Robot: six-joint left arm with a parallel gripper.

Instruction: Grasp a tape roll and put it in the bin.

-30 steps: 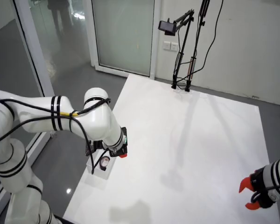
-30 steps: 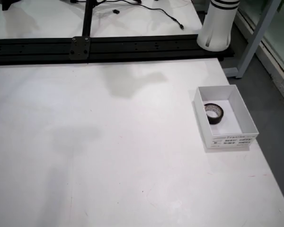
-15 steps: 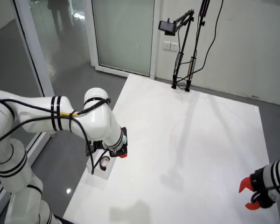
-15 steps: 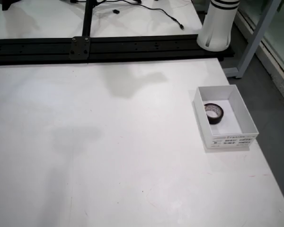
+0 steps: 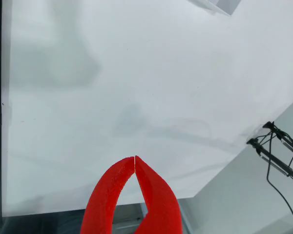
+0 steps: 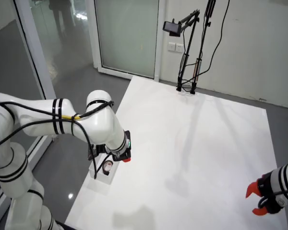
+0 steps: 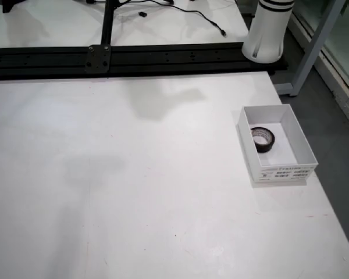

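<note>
A black tape roll [image 7: 262,139] lies flat inside the white open bin [image 7: 277,170] near the table's right edge in the view from above. From the side, the bin [image 6: 100,176] sits at the table's left edge with the roll [image 6: 107,166] in it. In the view that rides on the gripper, my red gripper [image 5: 135,157] is shut with its tips touching and nothing between them. It hangs over the white table's near edge, far from the bin corner [image 5: 223,5] at the top. The side view shows this gripper [image 6: 256,200] at the lower right.
A second white arm with a red gripper [image 6: 126,158] hangs beside the bin in the side view. A black camera stand [image 6: 187,86] is at the far table end. A black rail [image 7: 134,58] and a white arm base [image 7: 267,32] line the table's back.
</note>
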